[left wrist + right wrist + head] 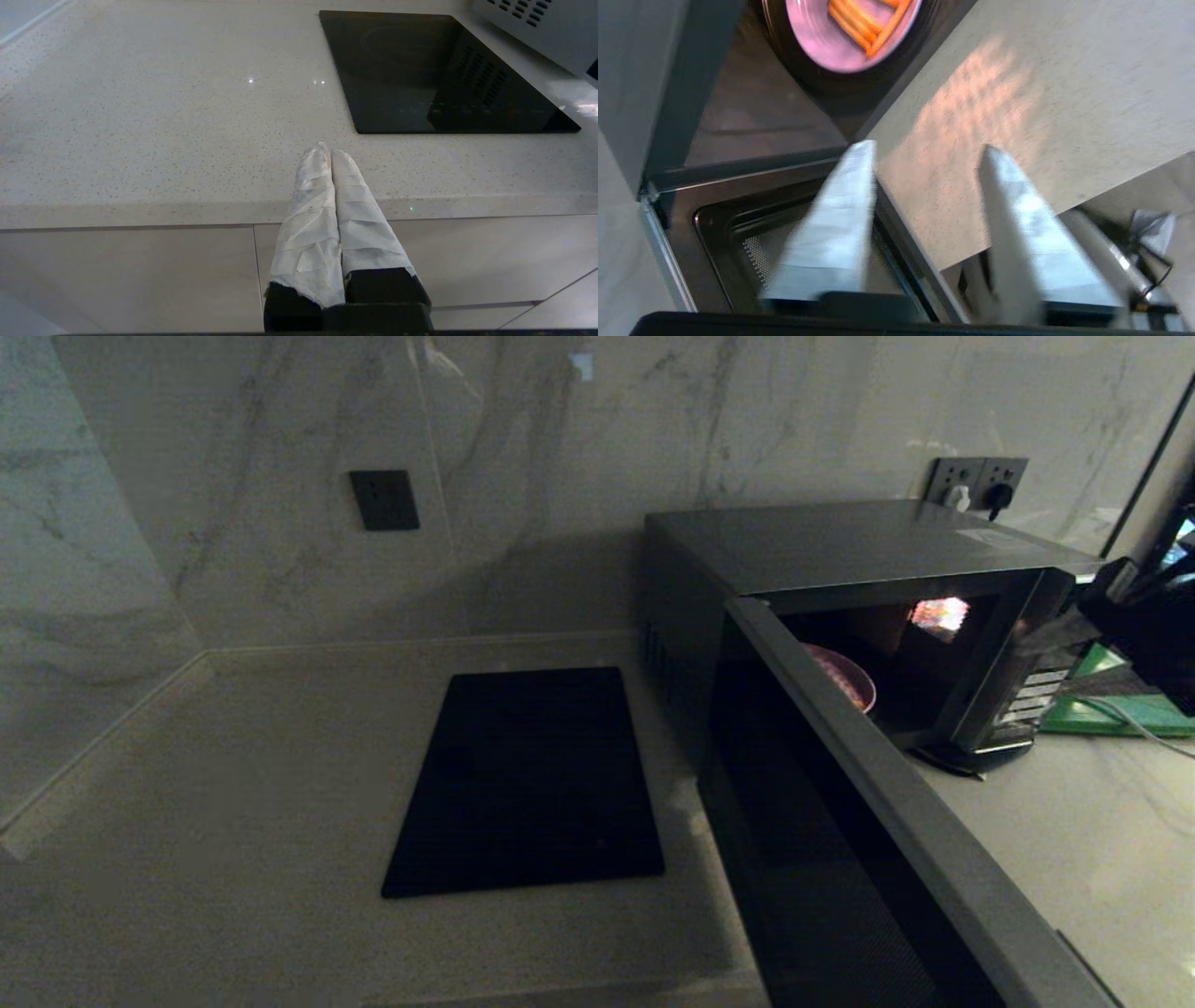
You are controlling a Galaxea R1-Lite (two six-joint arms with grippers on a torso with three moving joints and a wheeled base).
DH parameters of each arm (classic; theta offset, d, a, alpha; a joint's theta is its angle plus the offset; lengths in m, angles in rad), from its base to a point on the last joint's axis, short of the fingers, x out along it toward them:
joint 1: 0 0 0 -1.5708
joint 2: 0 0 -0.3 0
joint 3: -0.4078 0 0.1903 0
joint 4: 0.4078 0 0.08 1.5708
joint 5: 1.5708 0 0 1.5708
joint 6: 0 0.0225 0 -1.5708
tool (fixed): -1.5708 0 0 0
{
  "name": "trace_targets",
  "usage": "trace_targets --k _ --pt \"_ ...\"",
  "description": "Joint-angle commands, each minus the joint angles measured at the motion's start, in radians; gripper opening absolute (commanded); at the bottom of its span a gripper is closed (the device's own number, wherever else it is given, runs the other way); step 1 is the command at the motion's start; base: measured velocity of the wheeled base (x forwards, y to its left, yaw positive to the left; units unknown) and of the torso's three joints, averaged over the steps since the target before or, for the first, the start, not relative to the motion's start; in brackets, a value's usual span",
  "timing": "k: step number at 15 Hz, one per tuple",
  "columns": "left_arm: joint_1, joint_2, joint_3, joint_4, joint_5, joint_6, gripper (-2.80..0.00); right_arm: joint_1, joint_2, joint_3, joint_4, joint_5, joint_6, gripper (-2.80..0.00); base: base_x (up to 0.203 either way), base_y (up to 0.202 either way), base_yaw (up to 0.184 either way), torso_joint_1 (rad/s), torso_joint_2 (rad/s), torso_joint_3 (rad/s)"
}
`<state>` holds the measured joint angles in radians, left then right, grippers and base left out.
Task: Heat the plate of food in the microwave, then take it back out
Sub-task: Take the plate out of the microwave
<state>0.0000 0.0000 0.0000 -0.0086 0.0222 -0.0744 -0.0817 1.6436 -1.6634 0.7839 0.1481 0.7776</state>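
Head view. You have the microwave [840, 579] on the right half of the counter [233, 756], its door [840, 821] swung fully open toward you. The plate of food [845, 677] sits inside the cavity, only its lavender rim showing past the door's edge. With the plate in and the door open, you are probably at either loading or retrieval; I cannot tell which. Flat black cooktop panel [527, 784] lies left of the microwave, a green board [1120, 709] beyond it on the right. The right arm shows only as a dark mass at the right edge.

Left wrist view. Your left gripper [331, 154] is parked off the near edge of the counter, jaws pressed together on nothing, fingers wrapped in creased white tape. The counter is speckled pale stone with a slight gloss.

Right wrist view. Your right gripper [929, 154] hovers in front of the microwave's control-panel side, jaws apart and empty. The plate is round and shallow, with thin orange sticks.
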Motion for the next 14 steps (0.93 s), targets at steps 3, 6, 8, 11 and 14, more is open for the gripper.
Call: trace_targets --k 3,6,8,11,14 --pt "0.000 0.000 0.000 -0.001 0.001 -0.001 -2.80 -0.006 0.152 0.003 -0.094 0.039 0.086 0.00 0.000 0.000 0.000 0.000 0.00 0.000" --pt "0.000 0.001 0.000 -0.001 0.001 -0.001 -2.80 0.027 0.262 -0.027 -0.156 0.014 0.215 0.00 0.000 0.000 0.000 0.000 0.00 0.000" --pt "0.000 0.002 0.000 -0.001 0.001 -0.001 -2.80 0.060 0.336 -0.085 -0.159 -0.063 0.266 0.00 0.000 0.000 0.000 0.000 0.00 0.000" --pt "0.000 0.002 0.000 -0.001 0.001 -0.001 -2.80 0.128 0.421 -0.198 -0.129 -0.199 0.361 0.00 0.000 0.000 0.000 0.000 0.00 0.000" --pt "0.000 0.002 0.000 -0.001 0.001 -0.001 -2.80 0.167 0.497 -0.278 -0.064 -0.257 0.420 0.00 0.000 0.000 0.000 0.000 0.00 0.000"
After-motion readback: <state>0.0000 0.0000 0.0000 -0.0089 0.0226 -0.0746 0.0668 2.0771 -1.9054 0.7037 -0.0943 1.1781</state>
